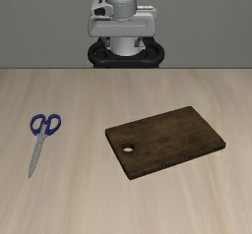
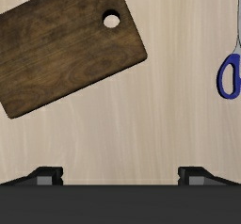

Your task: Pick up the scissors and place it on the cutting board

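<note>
Scissors (image 1: 39,142) lie flat on the worktop (image 1: 126,208) at the exterior view's left. The blue handle loops sit toward the robot base and the blades point away from it, shut as far as I can tell. They're well apart from the cutting board (image 1: 165,140), w/ bare worktop between. In the wrist view I get one blue loop and a bit of blade (image 2: 231,70), off to the side of the pincer.

Handling, my guess: light, stiff, thin. Metal blades prob. slick, and the whole thing sits low on the surface, so not much height to bite on. I'd take it across the narrow neck by the pivot, just below the loops, w/ fingers either side of the long axis. A grip on the blade tips would likely let it swing or slip.

The board is dark wood w/ a hole near one corner, lying skewed on the worktop, top face free. It's flat and broad, an easy target.

Pincer (image 2: 120,176) is spread wide w/ nothing between the fingers (image 2: 45,175). It hangs above the worktop, touching neither item. Pick not yet started.
</note>
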